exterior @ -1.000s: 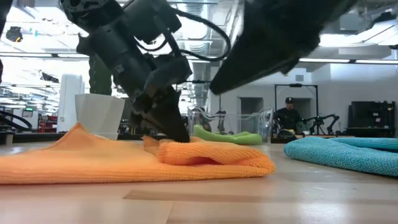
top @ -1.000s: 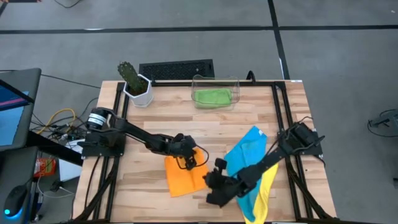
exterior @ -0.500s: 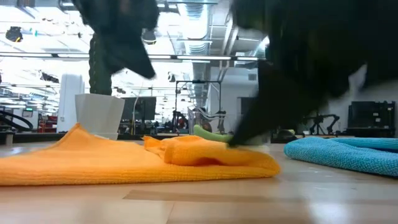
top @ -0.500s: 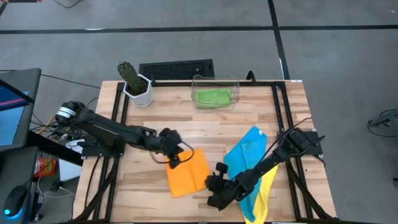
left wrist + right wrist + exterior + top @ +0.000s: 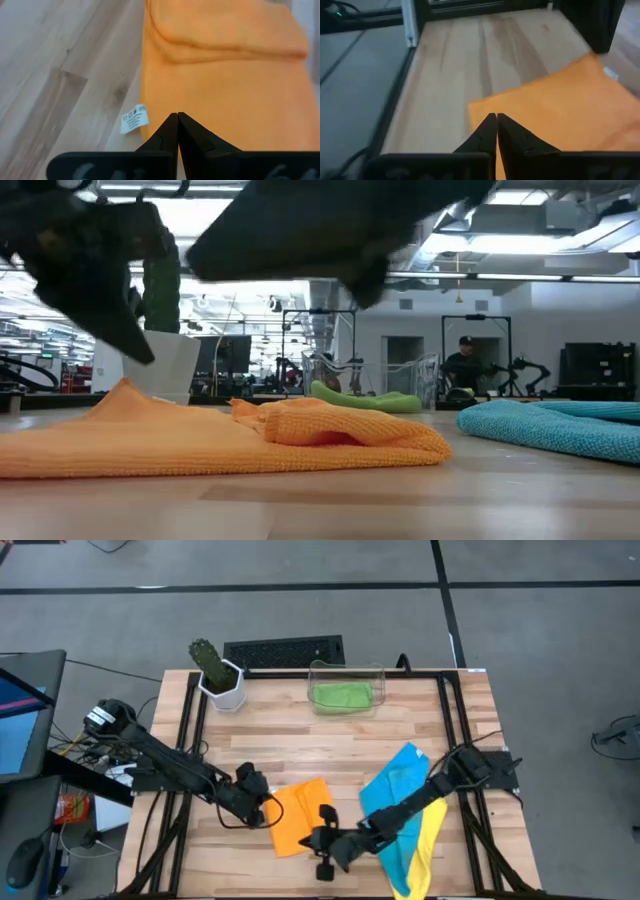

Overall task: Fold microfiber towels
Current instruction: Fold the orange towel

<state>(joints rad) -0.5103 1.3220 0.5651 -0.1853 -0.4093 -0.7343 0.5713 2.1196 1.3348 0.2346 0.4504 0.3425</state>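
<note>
Orange towel [image 5: 300,816], limp, light & grippy, lies half-folded at tabletop [image 5: 290,750] 6 o'clock; pinch a loose corner w/ left gripper [image 5: 258,808] or right gripper [image 5: 322,840], both closed, empty.

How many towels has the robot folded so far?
Done: the green towel lies in the clear bin. In hand: the orange towel lies partly folded between the left gripper and right gripper, neither holding it. Left: the blue towel and yellow towel lie unfolded.
</note>
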